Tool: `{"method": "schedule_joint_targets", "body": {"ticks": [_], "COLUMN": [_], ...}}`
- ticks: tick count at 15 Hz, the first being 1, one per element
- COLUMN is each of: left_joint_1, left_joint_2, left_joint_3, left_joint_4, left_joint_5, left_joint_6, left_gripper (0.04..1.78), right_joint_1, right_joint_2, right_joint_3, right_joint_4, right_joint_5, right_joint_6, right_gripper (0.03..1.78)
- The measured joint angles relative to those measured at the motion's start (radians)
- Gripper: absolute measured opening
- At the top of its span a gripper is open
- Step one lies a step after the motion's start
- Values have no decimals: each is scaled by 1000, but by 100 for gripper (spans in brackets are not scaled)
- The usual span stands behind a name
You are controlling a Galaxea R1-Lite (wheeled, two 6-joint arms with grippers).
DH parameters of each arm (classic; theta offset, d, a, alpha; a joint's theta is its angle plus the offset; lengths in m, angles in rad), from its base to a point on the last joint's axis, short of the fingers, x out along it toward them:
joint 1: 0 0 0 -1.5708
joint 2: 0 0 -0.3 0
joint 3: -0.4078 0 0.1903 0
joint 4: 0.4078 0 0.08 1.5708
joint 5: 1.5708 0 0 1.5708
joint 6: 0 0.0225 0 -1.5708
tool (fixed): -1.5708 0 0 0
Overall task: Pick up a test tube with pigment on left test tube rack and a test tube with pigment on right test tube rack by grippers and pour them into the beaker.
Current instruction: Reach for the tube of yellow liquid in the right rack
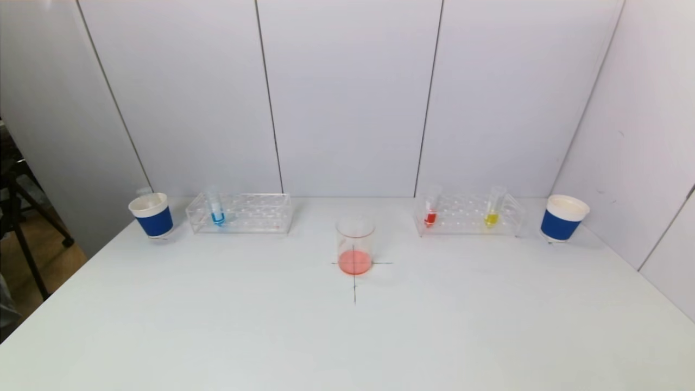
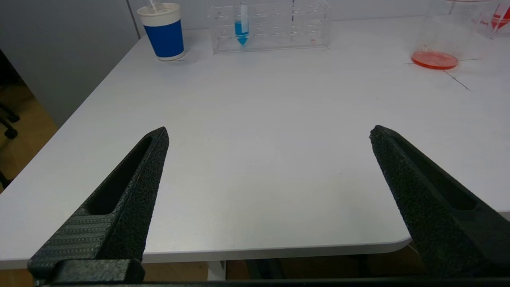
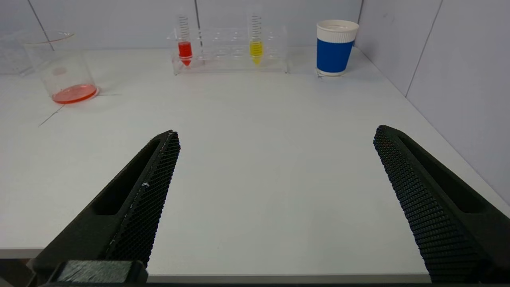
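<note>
The clear beaker (image 1: 355,245) stands mid-table on a black cross mark, with a thin layer of red-orange liquid in its bottom. The left clear rack (image 1: 240,213) holds one tube with blue pigment (image 1: 217,209). Two tubes stand in the right rack (image 1: 468,215), one with red pigment (image 1: 431,209) and one with yellow pigment (image 1: 493,209). My left gripper (image 2: 269,133) hangs open over the table's near left edge, far from the blue tube (image 2: 242,24). Over the near right edge my right gripper (image 3: 277,133) is open too, far from the red tube (image 3: 184,44). Neither arm shows in the head view.
A blue-and-white paper cup (image 1: 151,215) stands left of the left rack, with something thin and clear sticking out of it. Another such cup (image 1: 562,218) stands right of the right rack. White wall panels close the back and right. The floor drops off beyond the table's left edge.
</note>
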Motion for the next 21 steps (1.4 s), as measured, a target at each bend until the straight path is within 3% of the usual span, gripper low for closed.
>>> {"method": "schedule_joint_targets", "body": {"ticks": [3, 9, 17, 21], "left_joint_1": [0, 0, 0, 0], "left_joint_2": [0, 0, 0, 0], "left_joint_3": [0, 0, 0, 0], "left_joint_4": [0, 0, 0, 0], "left_joint_5": [0, 0, 0, 0], "left_joint_6": [0, 0, 0, 0], "left_gripper": [176, 176, 176, 176], "right_joint_1": [0, 0, -9, -10], "right_joint_2": [0, 62, 410, 606], "right_joint_3": [-38, -283, -566, -631], "right_joint_4": [-6, 93, 72, -24], "right_joint_5": [12, 17, 16, 14], "right_joint_6": [-11, -53, -54, -54], "right_gripper": [177, 177, 177, 177]}}
